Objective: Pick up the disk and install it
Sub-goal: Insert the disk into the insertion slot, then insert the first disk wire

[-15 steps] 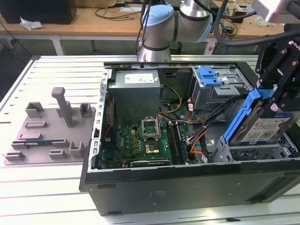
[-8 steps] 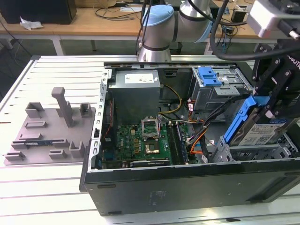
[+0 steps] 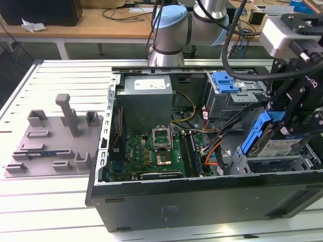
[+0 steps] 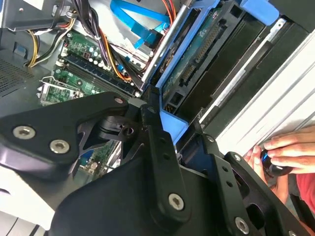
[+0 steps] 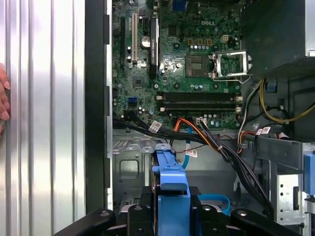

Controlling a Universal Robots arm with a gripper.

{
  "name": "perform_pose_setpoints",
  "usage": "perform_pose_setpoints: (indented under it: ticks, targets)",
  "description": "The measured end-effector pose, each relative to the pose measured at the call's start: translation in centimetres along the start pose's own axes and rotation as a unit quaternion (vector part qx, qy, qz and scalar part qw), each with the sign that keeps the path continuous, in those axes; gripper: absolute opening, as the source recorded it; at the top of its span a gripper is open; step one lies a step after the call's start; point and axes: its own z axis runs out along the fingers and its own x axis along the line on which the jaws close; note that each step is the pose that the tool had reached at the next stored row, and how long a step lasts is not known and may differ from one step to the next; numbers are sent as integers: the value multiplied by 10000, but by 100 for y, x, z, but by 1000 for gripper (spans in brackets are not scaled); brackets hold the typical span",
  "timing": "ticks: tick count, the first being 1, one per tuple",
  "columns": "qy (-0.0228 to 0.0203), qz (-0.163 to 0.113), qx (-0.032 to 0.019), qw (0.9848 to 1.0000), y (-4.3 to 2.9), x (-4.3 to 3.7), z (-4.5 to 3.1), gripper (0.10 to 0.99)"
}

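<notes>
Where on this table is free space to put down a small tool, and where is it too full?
The slatted table is bare between the grey fixture plate and its near edge, at the exterior view's left of the computer case. Inside the case is crowded: cables fill the gap between the motherboard and the disk gripped by the gripper.

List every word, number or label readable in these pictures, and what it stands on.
Nothing reads clearly enough to quote.
Blue-and-white label on the silver rectangular disk: too small.
White sticker on the big grey metal power-supply box: blurred.
White tags on the black cable bundle: too small.
White print on the green circuit board: too fine.
</notes>
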Motion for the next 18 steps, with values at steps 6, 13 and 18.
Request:
perform_pose_setpoints:
  ticks: [6, 13, 18]
  targets:
    - [-1, 0, 0, 10000, -1, 4, 77, 369]
    - [0, 0, 0, 10000, -2, 6, 95, 565]
    - [1, 0, 0, 10000, -2, 6, 96, 565]
